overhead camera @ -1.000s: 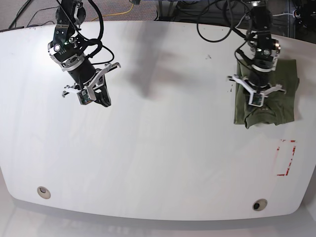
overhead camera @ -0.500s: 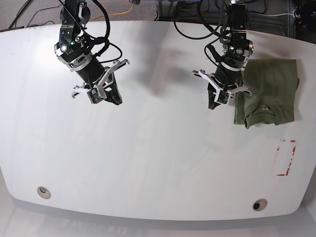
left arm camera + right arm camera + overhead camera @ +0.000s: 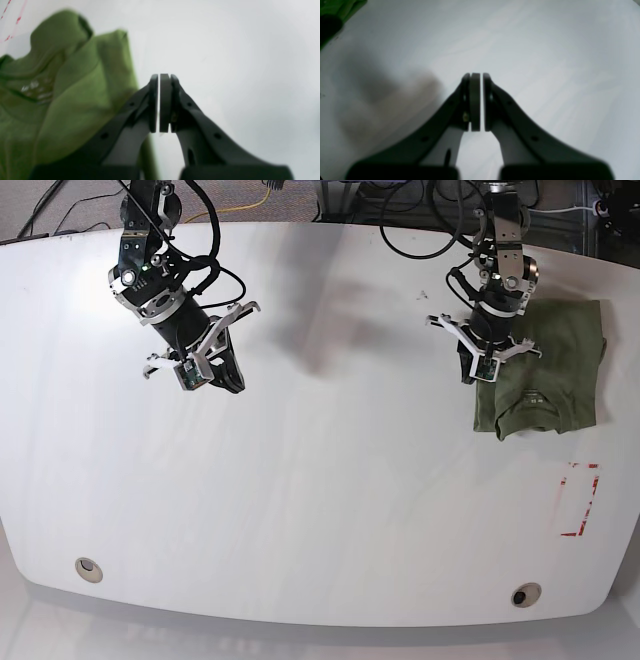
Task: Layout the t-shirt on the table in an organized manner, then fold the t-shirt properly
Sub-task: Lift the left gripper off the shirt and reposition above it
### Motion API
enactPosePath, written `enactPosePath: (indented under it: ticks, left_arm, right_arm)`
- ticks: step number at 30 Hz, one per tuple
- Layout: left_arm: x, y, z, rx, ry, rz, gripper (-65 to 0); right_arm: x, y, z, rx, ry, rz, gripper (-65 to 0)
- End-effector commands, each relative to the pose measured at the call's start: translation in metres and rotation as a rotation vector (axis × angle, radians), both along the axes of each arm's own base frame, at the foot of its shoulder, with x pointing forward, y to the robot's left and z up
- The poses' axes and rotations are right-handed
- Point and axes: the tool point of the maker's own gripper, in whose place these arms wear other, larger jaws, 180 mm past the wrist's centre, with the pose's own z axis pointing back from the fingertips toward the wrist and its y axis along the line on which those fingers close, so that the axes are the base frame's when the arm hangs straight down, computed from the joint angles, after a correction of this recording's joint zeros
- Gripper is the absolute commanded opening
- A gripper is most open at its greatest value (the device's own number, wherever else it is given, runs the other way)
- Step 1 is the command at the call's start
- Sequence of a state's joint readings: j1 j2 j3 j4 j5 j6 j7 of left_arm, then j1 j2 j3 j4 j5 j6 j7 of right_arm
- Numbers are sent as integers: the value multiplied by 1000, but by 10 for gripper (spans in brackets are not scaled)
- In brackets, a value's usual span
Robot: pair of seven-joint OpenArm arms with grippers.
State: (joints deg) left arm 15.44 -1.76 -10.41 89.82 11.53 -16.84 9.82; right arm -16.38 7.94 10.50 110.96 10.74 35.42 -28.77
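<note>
Though no cloth is held, progress: shirt (image 3: 545, 368) lies folded compactly near red mark (image 3: 580, 498).
Left gripper (image 3: 470, 376): pinched, empty, at shirt's edge.
Right gripper (image 3: 222, 383): pinched, empty, well apart.
Left: perhaps nothing.

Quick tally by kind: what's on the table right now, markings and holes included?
Olive-green t-shirt: 1
Grommet holes: 2
Red dashed rectangle mark: 1
Total on the table: 4
</note>
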Motion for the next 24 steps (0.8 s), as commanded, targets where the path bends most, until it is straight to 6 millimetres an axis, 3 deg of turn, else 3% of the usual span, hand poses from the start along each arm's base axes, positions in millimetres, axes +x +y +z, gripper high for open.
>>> enactPosePath:
  ticks: [1, 11, 17, 24]
  left_arm:
    - [3, 15, 6, 7, -28, 26, -650]
    - [-9, 90, 3, 96, 4, 144, -650]
    - [-15, 136, 11, 107, -5, 223, -650]
    - [-19, 171, 21, 109, -15, 273, -650]
  right_arm:
    - [5, 2, 16, 23, -56, 5, -636]
    - [3, 2, 14, 23, -49, 5, -636]
    - [3, 2, 14, 23, -49, 5, -636]
    - [3, 2, 15, 23, -51, 5, -636]
